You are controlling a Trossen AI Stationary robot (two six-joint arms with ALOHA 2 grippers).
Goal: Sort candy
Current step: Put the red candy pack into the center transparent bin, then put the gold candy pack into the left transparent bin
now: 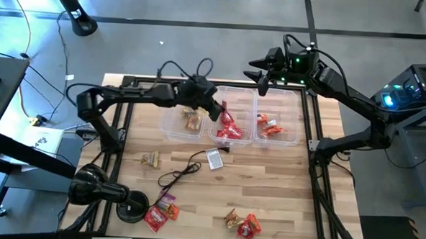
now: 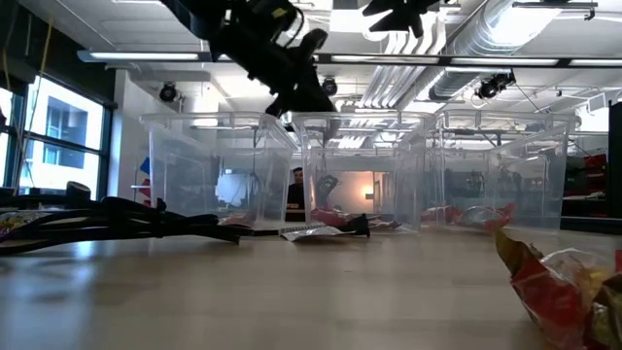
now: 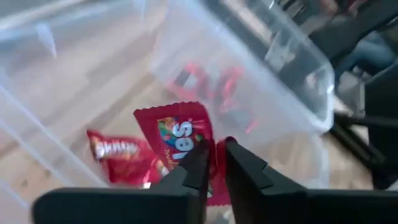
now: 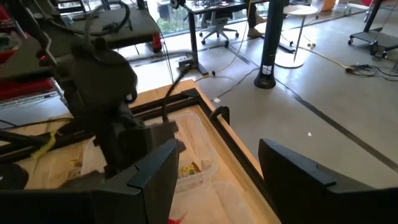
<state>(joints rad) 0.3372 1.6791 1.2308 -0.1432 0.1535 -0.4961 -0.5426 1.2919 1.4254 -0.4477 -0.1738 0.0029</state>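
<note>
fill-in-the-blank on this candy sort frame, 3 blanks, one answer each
The left gripper holds a red candy pack above the ____ of the three clear bins.
The right gripper, off the table's far edge, has its fingers ____.
The grey tag with the black cable lies on the ____, outside the bins.

Missing words: middle; open; table

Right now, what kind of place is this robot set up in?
Most likely a robotics lab in an open office or workshop. The wooden table sits on a polished concrete floor, exposed ducts run along the ceiling, and desks with an office chair stand behind.
</note>
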